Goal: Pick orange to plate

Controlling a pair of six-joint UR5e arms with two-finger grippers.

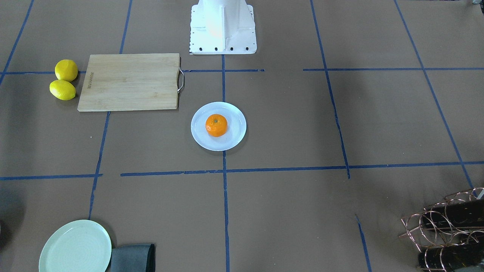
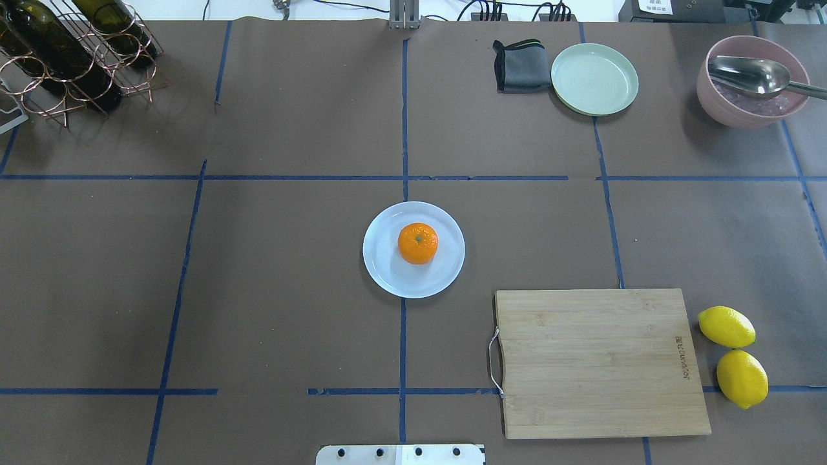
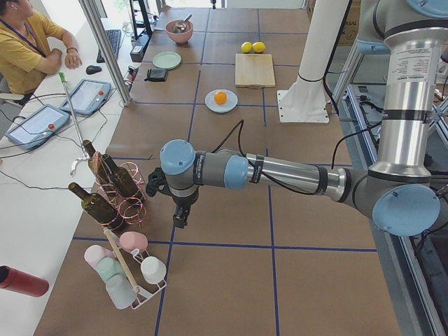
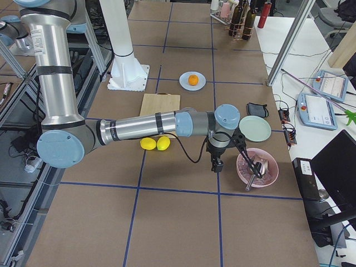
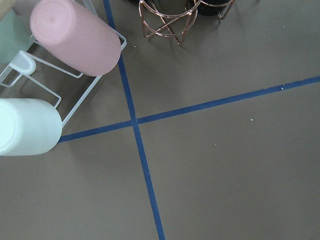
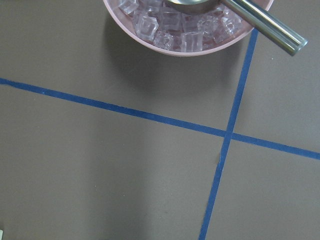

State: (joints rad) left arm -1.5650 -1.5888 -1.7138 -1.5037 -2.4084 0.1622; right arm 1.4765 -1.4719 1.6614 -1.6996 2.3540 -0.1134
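Note:
The orange [image 2: 417,243] rests in the middle of the pale blue-white plate [image 2: 381,261] at the table's centre, stem dimple up; it also shows in the front-facing view as the orange [image 1: 216,125] on the plate [image 1: 235,113]. Nothing touches it. My left gripper [image 3: 180,218] hangs far from the plate, beside the bottle rack, and appears only in the left side view, so I cannot tell its state. My right gripper [image 4: 216,165] hangs beside the pink bowl, seen only in the right side view, state unclear. Neither wrist view shows any fingers.
A wooden cutting board [image 2: 597,361] lies near the plate, with two lemons [image 2: 727,326] beside it. A pale green plate [image 2: 594,79], grey cloth [image 2: 520,66] and pink bowl of ice with a spoon [image 2: 753,84] line the far edge. Wine bottle rack [image 2: 64,55] and cup rack [image 3: 129,269] stand on my left.

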